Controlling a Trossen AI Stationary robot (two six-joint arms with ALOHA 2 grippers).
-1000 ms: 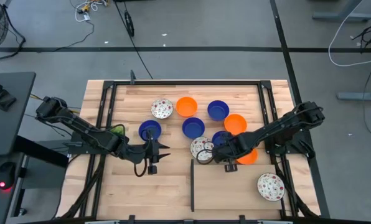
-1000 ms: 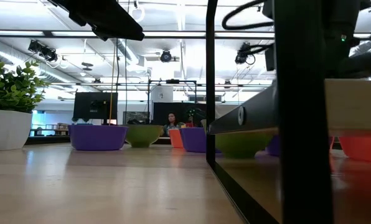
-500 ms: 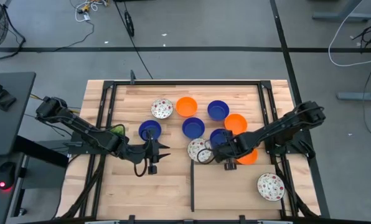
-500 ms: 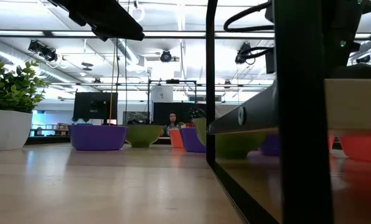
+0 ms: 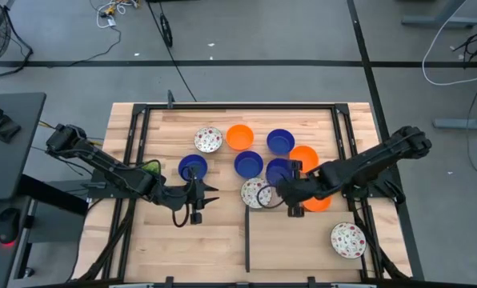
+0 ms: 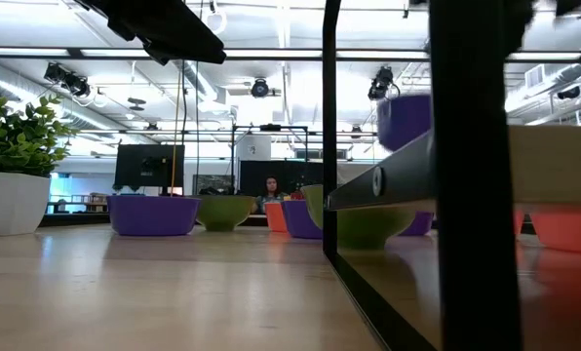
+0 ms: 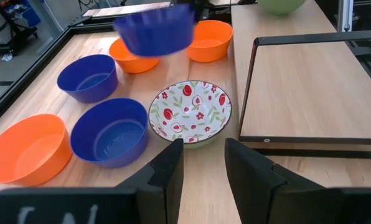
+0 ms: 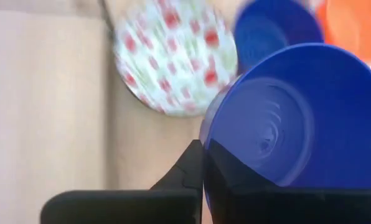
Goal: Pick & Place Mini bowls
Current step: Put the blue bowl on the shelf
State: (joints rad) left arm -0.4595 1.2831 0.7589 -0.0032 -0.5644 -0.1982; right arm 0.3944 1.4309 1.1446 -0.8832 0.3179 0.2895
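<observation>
- The right gripper (image 5: 282, 190) pinches a blue mini bowl (image 8: 279, 118) by its rim. The right wrist view shows the fingers (image 8: 198, 163) pressed onto the edge, one inside the wall and one outside.
- The held blue bowl hangs clear of the wooden table (image 5: 214, 240), off to the side of the speckled bowl (image 5: 253, 192), as the left wrist view shows it (image 7: 154, 30) lifted over the cluster.
- Around the speckled bowl lie more bowls: a blue one (image 5: 248, 164) just beyond it, another blue (image 5: 193, 167) nearer the left arm, and an orange one (image 5: 303, 158) on the far side of the held bowl.
- The left gripper (image 5: 202, 194) waits beside the speckled bowl with its fingers spread, holding nothing.
- The bowl looks light, rigid and smooth, probably plastic or glazed; a rim pinch is the only practical hold.
- Judging by that single-edge grip, the bowl may swing or slip, so a slow carry seems wise.
</observation>
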